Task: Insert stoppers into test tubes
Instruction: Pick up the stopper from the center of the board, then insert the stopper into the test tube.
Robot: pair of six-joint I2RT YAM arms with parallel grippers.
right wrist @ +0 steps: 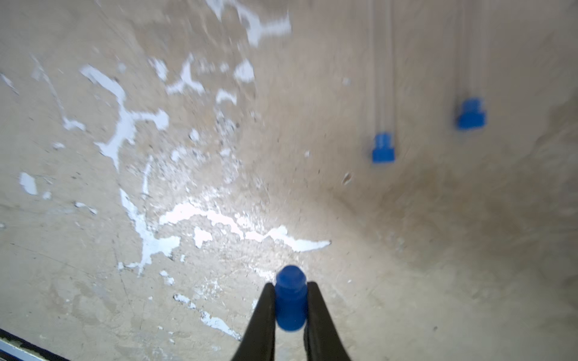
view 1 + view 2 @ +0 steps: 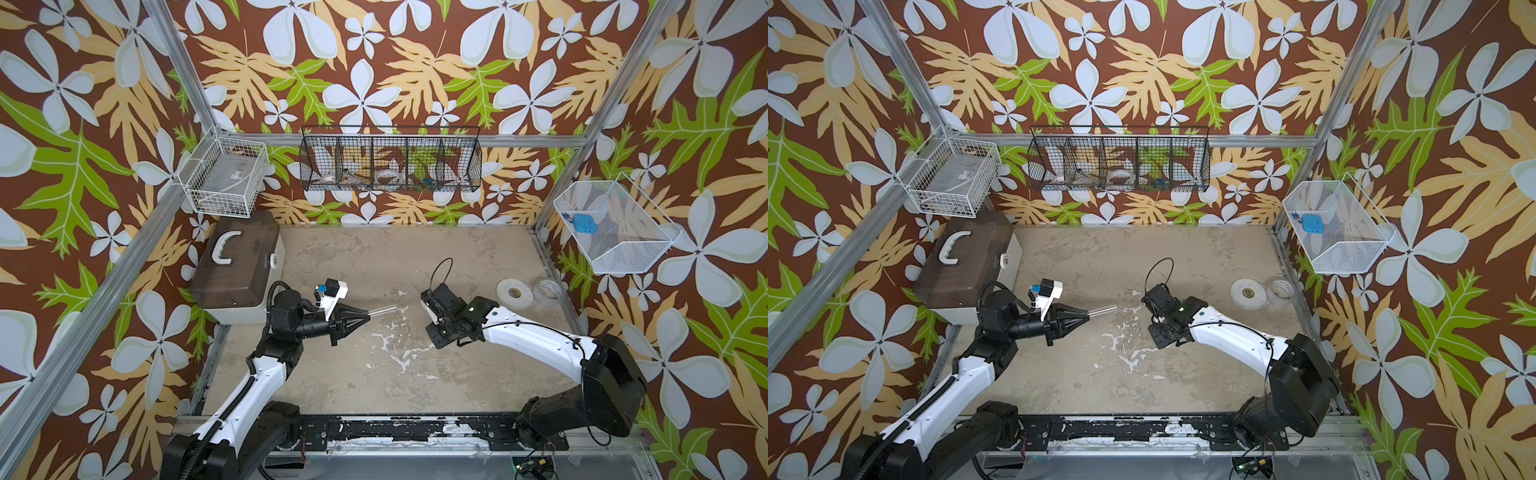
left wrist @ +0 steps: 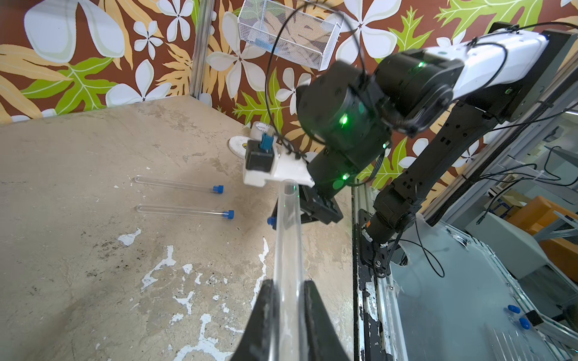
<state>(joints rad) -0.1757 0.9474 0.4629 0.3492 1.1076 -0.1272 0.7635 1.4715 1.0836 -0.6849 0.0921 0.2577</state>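
Two capped tubes point(image 3: 181, 210) lie past the jaws, so we're on the last: left gripper point(image 3: 289, 286) clamps the open tube point(image 3: 286, 234), right gripper point(image 1: 291, 287) pinches the stopper point(image 1: 290, 304), next up is aligning them.

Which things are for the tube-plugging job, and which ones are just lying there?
For the job: tube in the left gripper; stopper in the right gripper; two plugged tubes on the table.
Just lying about: tape rolls; box; wire baskets.
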